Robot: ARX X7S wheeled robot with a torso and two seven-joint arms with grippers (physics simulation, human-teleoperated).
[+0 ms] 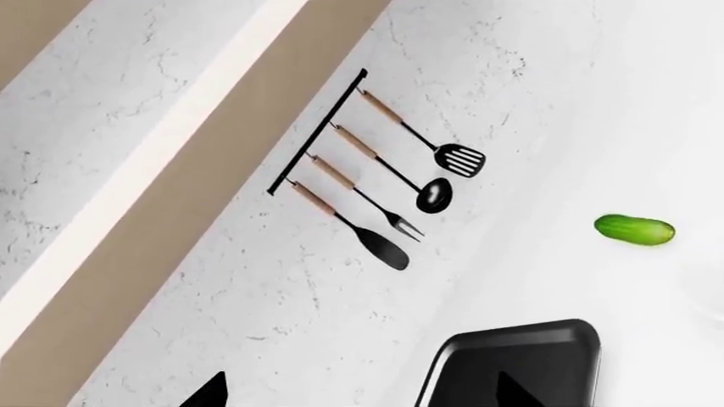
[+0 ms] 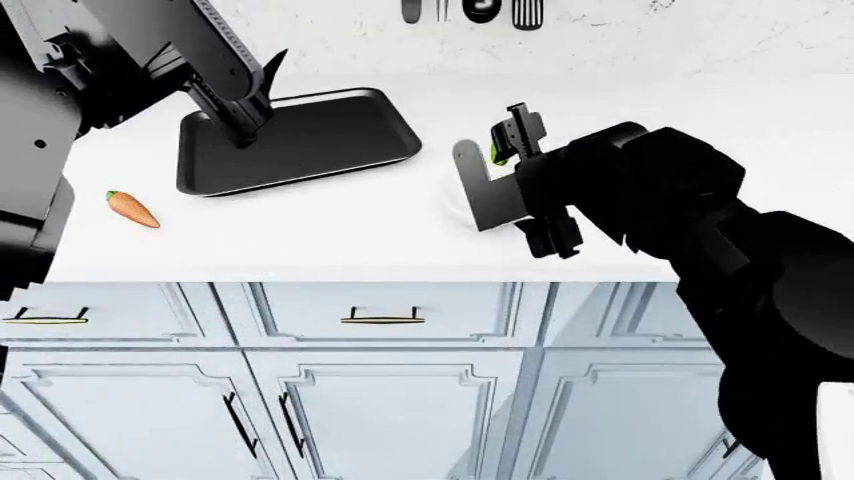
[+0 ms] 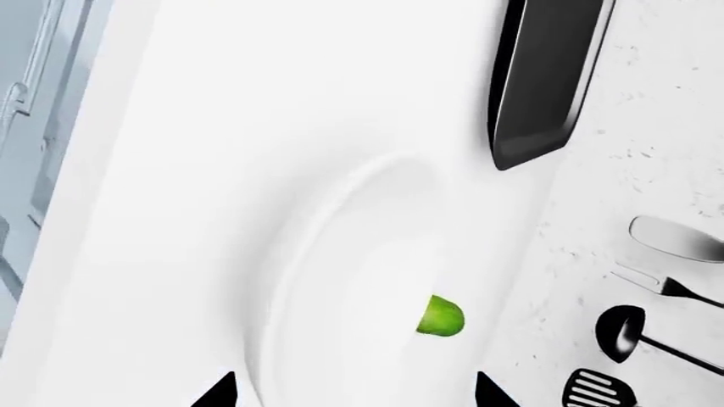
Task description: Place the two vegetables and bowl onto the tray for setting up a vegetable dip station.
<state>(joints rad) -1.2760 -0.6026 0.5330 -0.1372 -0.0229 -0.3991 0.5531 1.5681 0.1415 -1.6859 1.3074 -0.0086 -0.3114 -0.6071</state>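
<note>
1. Two arms are up over the white counter (image 2: 400,245), and the tray (image 2: 307,135) sits bare near the back wall, nothing loaded on it yet.
2. The right gripper (image 2: 514,135) hangs over the white bowl (image 3: 362,288), jaws spread wide with nothing between them. I'd say it's lining up on the rim.
3. The cucumber (image 1: 635,229) lies just behind the bowl, half hidden by its edge from the right wrist camera.
4. The left gripper (image 2: 254,100) hovers above the tray, fingers parted and empty.
5. The carrot (image 2: 131,208) waits alone at the counter's front left, close beside the tray.
6. Marble backsplash, a utensil rack (image 1: 368,170) on the wall, pale blue cabinets (image 2: 380,370) below.
</note>
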